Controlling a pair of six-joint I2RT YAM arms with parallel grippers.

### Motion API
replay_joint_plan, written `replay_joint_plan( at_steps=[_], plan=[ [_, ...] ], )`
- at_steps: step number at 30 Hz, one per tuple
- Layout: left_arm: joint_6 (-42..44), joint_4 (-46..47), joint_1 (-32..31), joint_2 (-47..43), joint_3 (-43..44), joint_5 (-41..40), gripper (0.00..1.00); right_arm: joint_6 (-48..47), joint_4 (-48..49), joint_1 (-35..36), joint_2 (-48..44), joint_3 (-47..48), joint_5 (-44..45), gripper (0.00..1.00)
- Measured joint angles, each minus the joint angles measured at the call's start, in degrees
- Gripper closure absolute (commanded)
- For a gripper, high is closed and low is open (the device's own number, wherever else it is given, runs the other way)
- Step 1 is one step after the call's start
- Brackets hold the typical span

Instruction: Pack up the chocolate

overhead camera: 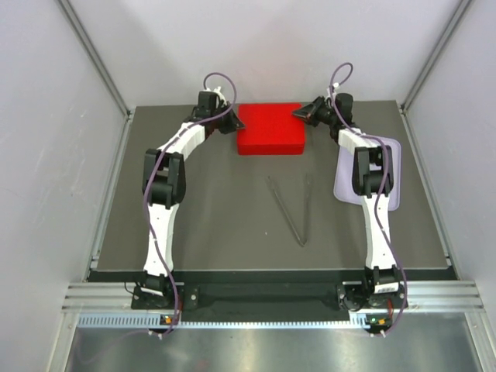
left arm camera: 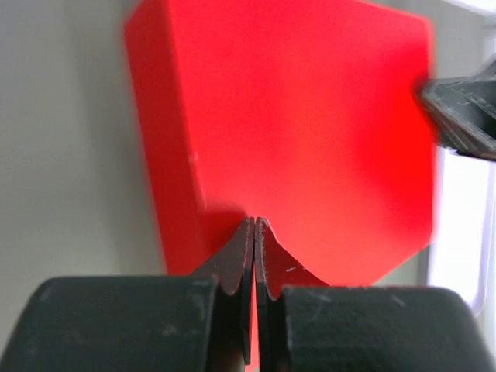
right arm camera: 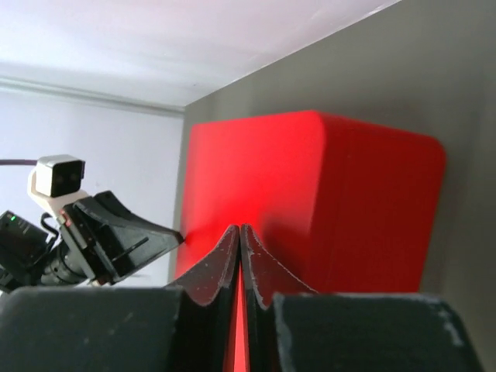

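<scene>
A closed red box (overhead camera: 270,129) lies at the back middle of the table. My left gripper (overhead camera: 232,115) is at the box's left edge. In the left wrist view this gripper (left arm camera: 254,222) is shut and holds nothing, its tips over the red lid (left arm camera: 310,116). My right gripper (overhead camera: 299,113) is at the box's right edge. It is also shut and holds nothing (right arm camera: 239,229), its tips pointing across the lid (right arm camera: 310,201). Each wrist view shows the other gripper at the far side of the box. The chocolate is out of view.
Metal tongs (overhead camera: 298,213) lie in a V on the dark mat in front of the box. A pale lavender tray (overhead camera: 395,178) lies at the right, partly under my right arm. White walls close in the table on three sides.
</scene>
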Motion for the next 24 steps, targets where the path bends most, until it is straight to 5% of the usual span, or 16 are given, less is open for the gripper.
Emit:
replay_joint_plan(
  at_steps=[12,15,16,18,19,20,21,22,24],
  plan=[
    [-0.79,0.72,-0.5,1.75,1.01,-0.02,1.0,-0.98,0.02,-0.28,-4.02,-5.68,-1.6,0.91],
    [0.02,-1.25,-1.4,0.17,0.46,-0.44,0.97,-3.65,-3.08,-0.28,-11.02,-13.4,-1.14,0.78],
    [0.37,-1.49,-1.95,-1.18,-0.74,-0.59,0.96,-5.11,-4.85,-0.28,-14.47,-16.65,-0.52,0.64],
    [1.22,-2.45,-3.43,-5.44,-4.55,-0.98,0.87,-8.96,-8.94,-0.28,-23.43,-23.71,1.68,0.45],
    [1.75,-2.64,-4.37,-8.02,-6.62,-1.14,0.82,-11.04,-11.32,-0.24,-28.61,-27.12,2.97,0.1],
    [1.99,-2.56,-5.2,-10.45,-8.72,-1.31,0.72,-13.07,-13.07,-0.2,-34.1,-30.14,4.33,0.01],
    [2.56,-2.54,-6.34,-13.86,-11.54,-1.66,0.66,-16.17,-14.75,-0.02,-39.85,-33.27,5.84,0.0],
    [3.21,-2.23,-7.48,-19.08,-15.74,-2.25,0.42,-18.84,-17.16,0.04,-45.75,-35.89,7.37,0.0],
    [4.24,-2.16,-10.05,-25.7,-20.11,-2.82,0.23,-23.39,-20.81,0.59,-55.6,-39.23,11.28,0.0]
  ],
)
